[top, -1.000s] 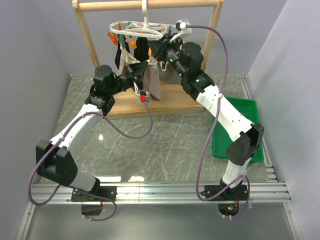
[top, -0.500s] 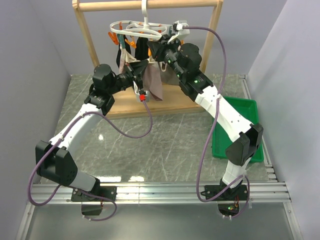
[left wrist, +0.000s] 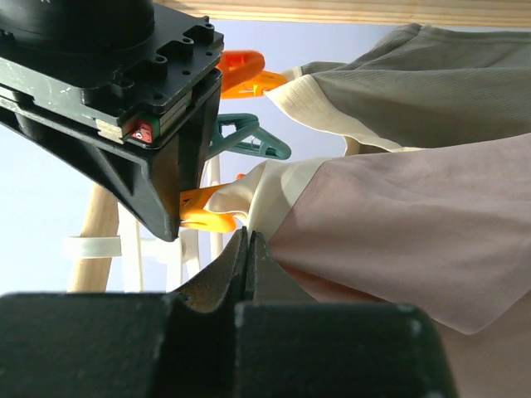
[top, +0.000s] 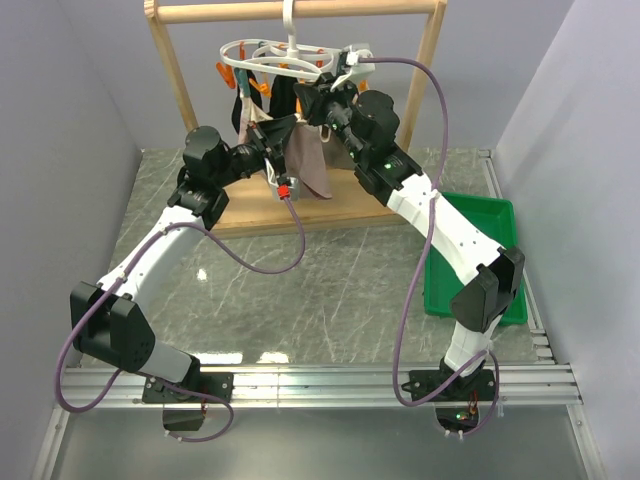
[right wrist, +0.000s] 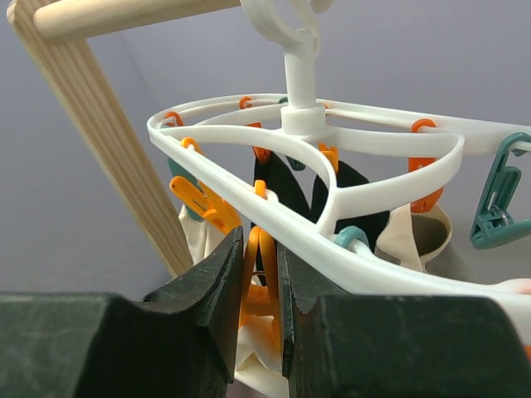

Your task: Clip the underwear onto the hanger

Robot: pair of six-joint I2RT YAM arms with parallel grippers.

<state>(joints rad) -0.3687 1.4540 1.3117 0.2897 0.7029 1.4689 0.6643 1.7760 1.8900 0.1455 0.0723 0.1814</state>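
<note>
Underwear (left wrist: 398, 224) in dusty pink hangs just below the hanger (right wrist: 332, 141), its paler cream waistband (left wrist: 265, 191) lifted toward the pegs by the left gripper (left wrist: 247, 240), whose jaws are pressed fully together on the edge of the fabric, in the left wrist view; the hold looks meant to keep that edge taut and level with a peg's mouth so it can be fed in. The right gripper (right wrist: 259, 249) has its jaws narrowed on either side of an orange peg (right wrist: 259, 278) dangling from the near ring, a grip that reads as a squeeze on the peg's handles to spring its mouth open for the fabric. From the left wrist, the waistband lies right beside an orange peg under the right gripper's black body, though whether fabric is already inside the mouth cannot be told. Other pegs are taken: a grey-taupe garment (left wrist: 431, 83) hangs behind the pink one and a black garment (right wrist: 286, 186) deeper in the ring, while a teal peg (right wrist: 498, 199) hangs free at the right. The hanger's hook sits over the bar of the wooden rack (top: 180, 90), which keeps the pegs at the height both arms reach. On the table (top: 330, 280) a green tray (top: 470, 250) lies to the right, well apart. No brand, label or legible writing shows anywhere; a small red mark on the right gripper's body is too small to read
</note>
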